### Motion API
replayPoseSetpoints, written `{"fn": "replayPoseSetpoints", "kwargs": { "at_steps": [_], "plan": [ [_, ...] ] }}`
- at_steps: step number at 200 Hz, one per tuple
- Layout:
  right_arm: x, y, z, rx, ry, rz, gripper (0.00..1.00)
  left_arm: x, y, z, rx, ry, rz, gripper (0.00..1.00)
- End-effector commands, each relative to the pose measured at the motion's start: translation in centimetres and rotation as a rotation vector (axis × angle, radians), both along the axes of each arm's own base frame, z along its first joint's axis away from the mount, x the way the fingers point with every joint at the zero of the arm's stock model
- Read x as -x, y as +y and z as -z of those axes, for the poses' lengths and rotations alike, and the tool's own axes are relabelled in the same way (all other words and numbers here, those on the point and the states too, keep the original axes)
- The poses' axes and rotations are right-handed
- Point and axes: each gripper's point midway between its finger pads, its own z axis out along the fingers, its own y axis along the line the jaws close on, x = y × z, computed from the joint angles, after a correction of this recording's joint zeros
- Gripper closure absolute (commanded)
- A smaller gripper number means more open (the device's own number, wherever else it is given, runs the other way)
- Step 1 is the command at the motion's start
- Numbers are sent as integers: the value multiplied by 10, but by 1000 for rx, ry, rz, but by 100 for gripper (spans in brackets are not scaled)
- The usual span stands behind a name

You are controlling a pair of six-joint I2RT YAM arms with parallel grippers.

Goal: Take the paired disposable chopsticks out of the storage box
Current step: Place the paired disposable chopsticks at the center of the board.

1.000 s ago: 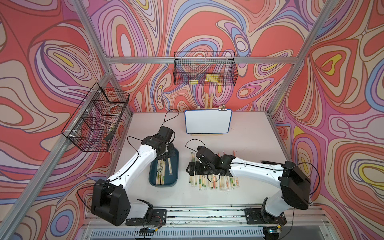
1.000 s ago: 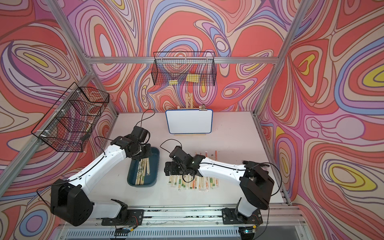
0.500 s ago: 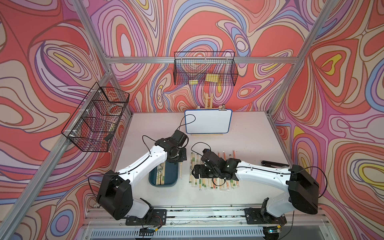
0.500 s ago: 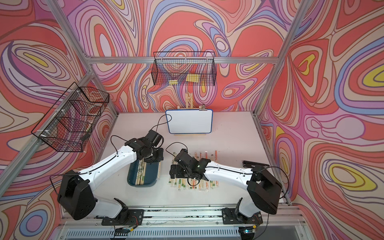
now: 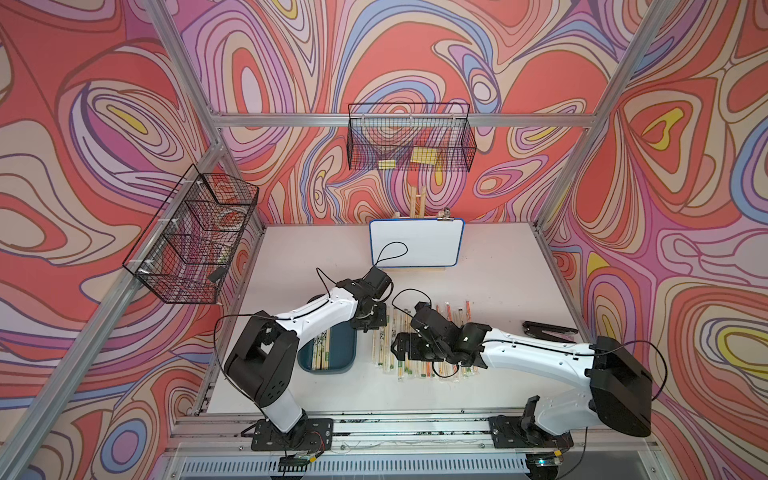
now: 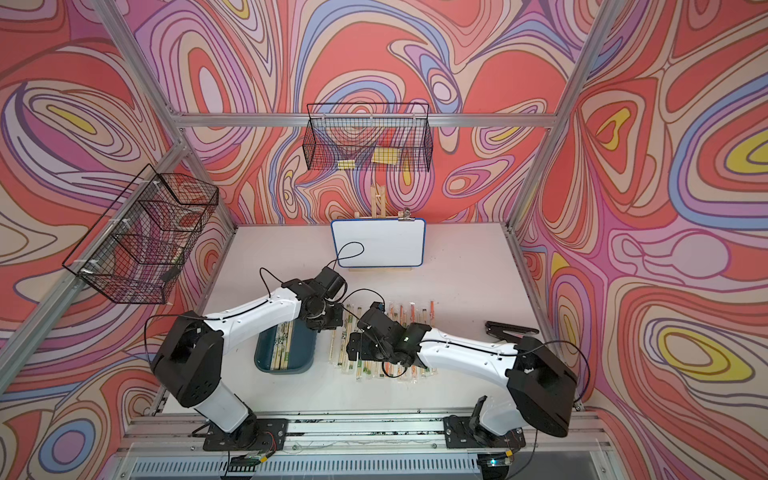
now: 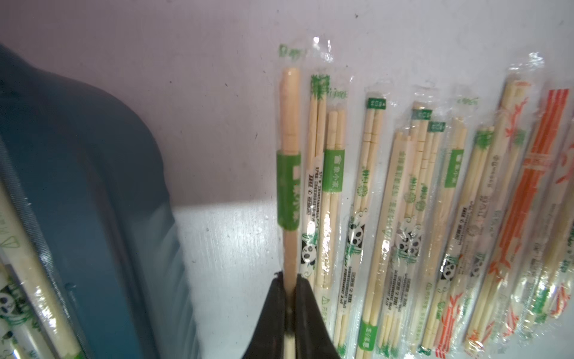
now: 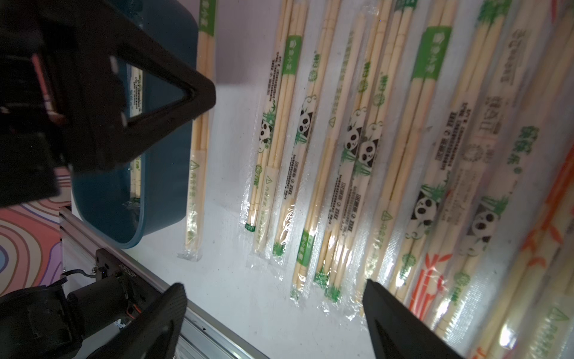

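the left gripper (image 7: 290, 281) is clamped tight on one sleeved chopstick pair with a green band (image 7: 290, 130), most of its length sticking out past the fingertips. it holds the pair over the bare strip of white table (image 7: 223, 248) between the teal storage box (image 7: 93, 186) on the left and the row of laid-out pairs (image 7: 419, 202) on the right. the step in hand looks like setting this pair down at the left end of that row. to do it well, keep the pair parallel to its neighbours and bring it down flat, so neither end tips first. let go only once the sleeve rests on the table, since the slick plastic may slide. leave a sliver of gap from the nearest pair so nothing overlaps, and stay clear of the box's right wall. the right gripper (image 8: 273, 292) hangs low over the row with its fingers wide apart and nothing between them, and should keep out of the way. a few pairs in the box (image 5: 322, 349) await lifting out.
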Motion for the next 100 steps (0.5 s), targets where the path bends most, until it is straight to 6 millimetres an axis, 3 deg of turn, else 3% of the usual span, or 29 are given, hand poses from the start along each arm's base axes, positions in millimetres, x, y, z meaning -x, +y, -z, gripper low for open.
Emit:
{"fn": "replayPoseSetpoints", "kwargs": {
  "at_steps": [1,100],
  "plan": [
    [-3,-1,-2,0,-14,12,6,1,-2,12,-4,14,11,99],
    [-3,-1,1,5,-8,14,6,-1,-5,39,-35,58,39,93]
  ]
}}
